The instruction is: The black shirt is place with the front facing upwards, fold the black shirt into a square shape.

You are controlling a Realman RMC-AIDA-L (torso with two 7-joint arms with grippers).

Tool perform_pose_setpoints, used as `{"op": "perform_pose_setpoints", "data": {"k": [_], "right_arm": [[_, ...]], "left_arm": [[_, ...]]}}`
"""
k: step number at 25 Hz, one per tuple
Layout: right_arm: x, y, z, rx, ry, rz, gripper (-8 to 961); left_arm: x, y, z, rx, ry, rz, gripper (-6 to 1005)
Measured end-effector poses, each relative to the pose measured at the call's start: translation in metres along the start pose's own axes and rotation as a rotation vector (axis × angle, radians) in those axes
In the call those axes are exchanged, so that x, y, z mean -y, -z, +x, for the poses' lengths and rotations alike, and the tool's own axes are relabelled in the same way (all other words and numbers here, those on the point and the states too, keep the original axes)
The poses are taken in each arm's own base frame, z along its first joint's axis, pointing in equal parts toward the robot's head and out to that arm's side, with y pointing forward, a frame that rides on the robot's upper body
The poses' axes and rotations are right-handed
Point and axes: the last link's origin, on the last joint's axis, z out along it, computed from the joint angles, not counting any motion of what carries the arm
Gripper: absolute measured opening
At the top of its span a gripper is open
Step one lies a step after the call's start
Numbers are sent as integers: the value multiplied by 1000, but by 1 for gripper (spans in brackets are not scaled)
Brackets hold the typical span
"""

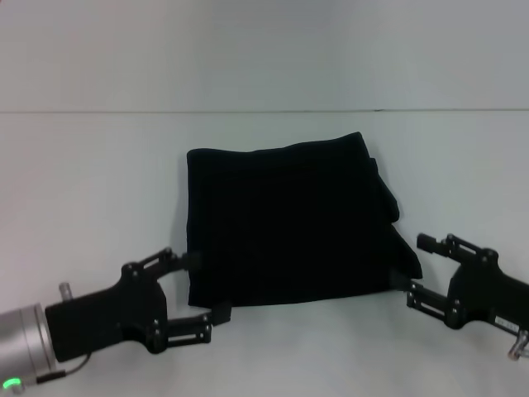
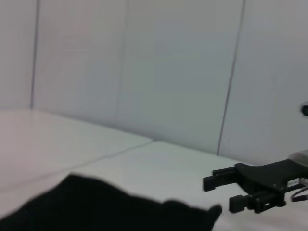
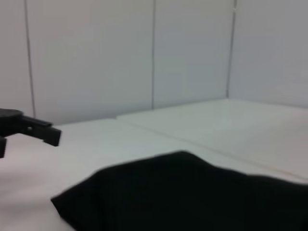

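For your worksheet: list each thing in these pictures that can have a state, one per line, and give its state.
black shirt: folded into a rough square, plain black side up, lying flat on the table.
left gripper: open, at the shirt's near left corner, holding nothing.
right gripper: open, at the shirt's near right corner, holding nothing.

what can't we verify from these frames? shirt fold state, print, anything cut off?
- Black shirt: "FREE!" print and neck label not visible in any view; the cloth reads as uniform black, so layers and face up can't be told.
- Both wrist views: shirt cut off by the frame edge.
- Left gripper and right gripper: open at the near corners; contact with cloth unclear.
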Motion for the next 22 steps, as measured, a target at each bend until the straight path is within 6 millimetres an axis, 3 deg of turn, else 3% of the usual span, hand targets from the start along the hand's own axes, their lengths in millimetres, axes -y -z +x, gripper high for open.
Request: {"op": "perform_pose_setpoints", "data": {"k": [6, 22], "right_arm": [[-2, 3, 11, -34, -8, 33, 744], [-2, 4, 6, -7, -6, 26, 744]], "left_arm": [[-4, 1, -19, 34, 23, 38, 934], [2, 0, -12, 22, 12, 37, 934]]}}
